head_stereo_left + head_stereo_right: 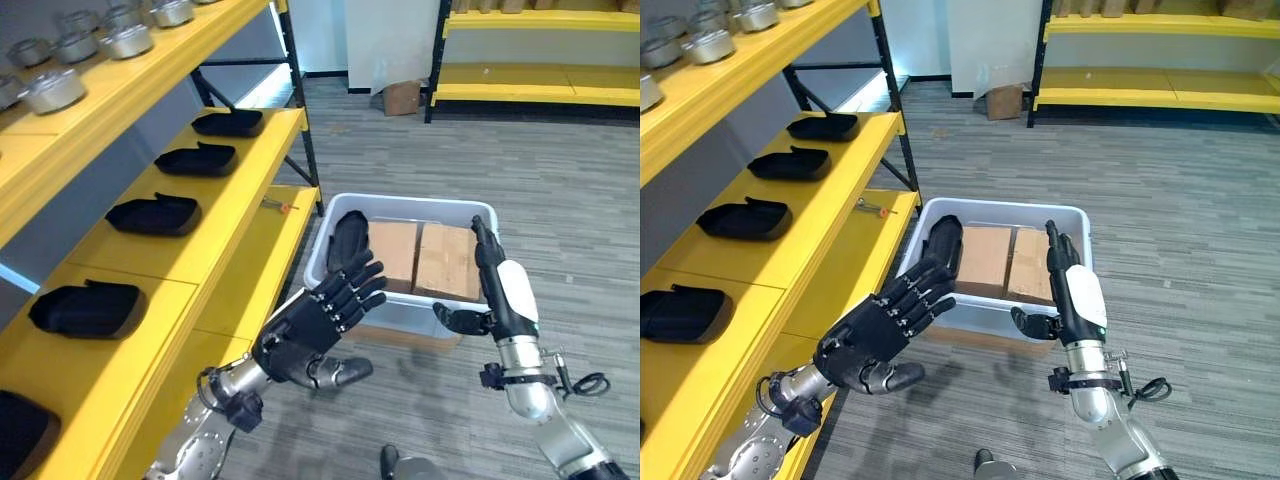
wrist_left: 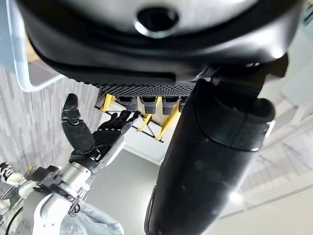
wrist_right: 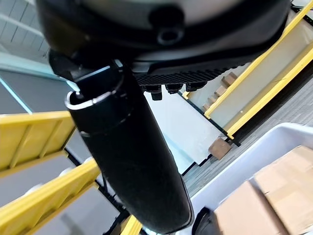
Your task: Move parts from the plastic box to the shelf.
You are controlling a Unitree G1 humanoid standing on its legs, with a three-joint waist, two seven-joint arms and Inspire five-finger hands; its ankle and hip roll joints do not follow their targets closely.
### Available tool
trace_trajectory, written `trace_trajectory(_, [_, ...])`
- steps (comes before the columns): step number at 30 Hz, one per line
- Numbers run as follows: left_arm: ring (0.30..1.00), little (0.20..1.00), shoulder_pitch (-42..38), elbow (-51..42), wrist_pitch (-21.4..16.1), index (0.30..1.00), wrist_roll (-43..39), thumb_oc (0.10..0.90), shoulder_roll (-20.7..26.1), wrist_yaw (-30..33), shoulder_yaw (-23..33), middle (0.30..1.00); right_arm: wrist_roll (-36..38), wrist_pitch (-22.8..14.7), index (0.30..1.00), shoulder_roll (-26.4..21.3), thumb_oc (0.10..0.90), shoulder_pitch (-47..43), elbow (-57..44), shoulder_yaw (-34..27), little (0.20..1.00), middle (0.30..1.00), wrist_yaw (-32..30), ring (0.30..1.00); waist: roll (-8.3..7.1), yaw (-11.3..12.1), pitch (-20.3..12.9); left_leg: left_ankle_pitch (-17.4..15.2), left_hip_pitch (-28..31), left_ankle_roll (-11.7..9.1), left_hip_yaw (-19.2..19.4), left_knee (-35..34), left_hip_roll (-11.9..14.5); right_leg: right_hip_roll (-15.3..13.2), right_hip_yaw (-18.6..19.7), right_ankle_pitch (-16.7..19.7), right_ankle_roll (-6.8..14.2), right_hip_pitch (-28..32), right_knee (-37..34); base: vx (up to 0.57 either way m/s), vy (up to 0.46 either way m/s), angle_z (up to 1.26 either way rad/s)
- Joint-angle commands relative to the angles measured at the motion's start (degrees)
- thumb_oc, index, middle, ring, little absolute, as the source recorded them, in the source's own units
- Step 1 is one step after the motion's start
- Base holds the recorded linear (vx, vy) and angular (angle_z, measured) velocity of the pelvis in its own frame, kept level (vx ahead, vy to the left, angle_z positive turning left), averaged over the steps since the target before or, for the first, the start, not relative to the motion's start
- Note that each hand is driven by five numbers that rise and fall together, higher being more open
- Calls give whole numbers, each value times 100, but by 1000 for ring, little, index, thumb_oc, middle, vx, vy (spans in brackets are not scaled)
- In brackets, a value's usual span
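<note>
A white plastic box [image 1: 330,235] stands on the floor beside the yellow shelf [image 1: 245,205]. One black part [image 1: 347,238] leans in its left end, next to two brown cardboard blocks [image 1: 420,257]. Several black parts [image 1: 155,215] lie in a row on the middle shelf board. My left hand [image 1: 315,330] hovers open in front of the box's near left corner, fingers straight, holding nothing. My right hand [image 1: 500,285] is held upright over the box's near right edge, open, with the thumb [image 1: 458,318] sticking out left. The right hand [image 2: 80,134] also appears in the left wrist view.
Silver metal pots [image 1: 55,90] line the top shelf board. A small metal item [image 1: 275,205] lies on the lower shelf board near the box. Another yellow rack [image 1: 540,60] and a cardboard box [image 1: 402,97] stand at the far side of the grey floor.
</note>
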Motion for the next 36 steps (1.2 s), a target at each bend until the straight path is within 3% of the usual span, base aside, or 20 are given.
trace_trajectory(1, [1000,1000,-394,-396,-443,1000,-135,900,-115,77,201,1000,-170,-653,1000,-252,900,-393,-529,-197,1000,1000,-174,1000,68,-27,141,-920,-109,228,-59,570,-368,-89,-86,-76,317,287,-215,58,-41,-40])
trace_trajectory(4, [1000,1000,-313,-426,-354,1000,-189,900,-116,-4,287,1000,-186,-586,1000,-235,900,-359,-526,-156,1000,1000,-58,1000,119,-10,213,-823,-202,266,-72,292,-629,-1,3,-131,337,413,-212,116,-11,-34])
trace_trajectory(7, [1000,1000,-214,-534,-381,1000,-233,900,-50,75,341,1000,-150,-485,1000,-263,900,-199,-647,-71,1000,1000,271,1000,135,121,240,-615,-387,262,-578,-430,-964,86,190,-154,402,596,-292,138,27,-16])
trace_trajectory(11, [1000,1000,32,-638,-267,1000,-317,900,-4,-87,660,1000,-11,-598,1000,-405,900,95,-798,-133,1000,1000,349,1000,117,342,210,-76,-809,105,-1153,-1082,-932,172,445,-194,424,843,-415,166,3,-69])
trace_trajectory(16, [1000,1000,103,-522,-105,1000,-332,900,-27,-316,860,1000,-52,-647,1000,-379,900,188,-810,-147,1000,1000,466,1000,122,417,205,139,-1050,27,-1206,-1622,-747,161,482,-325,435,1002,-320,211,95,-32])
trace_trajectory(20, [1000,1000,152,-489,-98,1000,-405,900,-40,-325,931,1000,17,-802,1000,-426,900,331,-904,-276,1000,1000,687,1000,193,361,195,60,-859,18,-1159,-1678,-709,142,480,-402,461,1005,-221,225,203,-36])
trace_trajectory(22, [1000,1000,101,-443,-76,1000,-478,900,31,-345,871,1000,47,-880,1000,-445,900,367,-1026,-324,1000,1000,796,1000,162,317,180,-448,-597,188,-1055,-1436,-926,43,416,-461,482,987,-123,386,393,-25])
trace_trajectory(24, [1000,1000,52,-439,-80,1000,-476,900,44,-334,822,1000,15,-859,1000,-423,900,329,-1060,-299,1000,1000,799,1000,134,337,161,-630,-543,274,-1052,-1360,-1028,-22,377,-487,507,988,-108,212,225,12])
trace_trajectory(33, [1000,1000,-255,-463,29,1000,-368,900,160,-340,511,1000,-336,-402,1000,-268,900,-264,-1074,-31,1000,1000,512,1000,-21,573,18,-1100,-432,715,-1122,-1138,-1446,-311,211,-569,708,884,261,134,169,17])
trace_trajectory(35, [1000,1000,-308,-438,136,1000,-406,900,122,-369,495,1000,-387,-282,1000,-230,900,-328,-1041,-15,1000,1000,519,1000,-39,596,-18,-1129,-356,812,-1025,-1221,-1486,-385,146,-509,805,804,603,109,193,21])
trace_trajectory(36, [1000,1000,-318,-343,134,1000,-328,900,74,-426,466,1000,-407,-196,1000,-196,900,-337,-1044,-9,1000,1000,544,1000,-68,603,-52,-1172,-273,928,-855,-1295,-1504,-471,9,-303,933,611,1168,78,187,13])
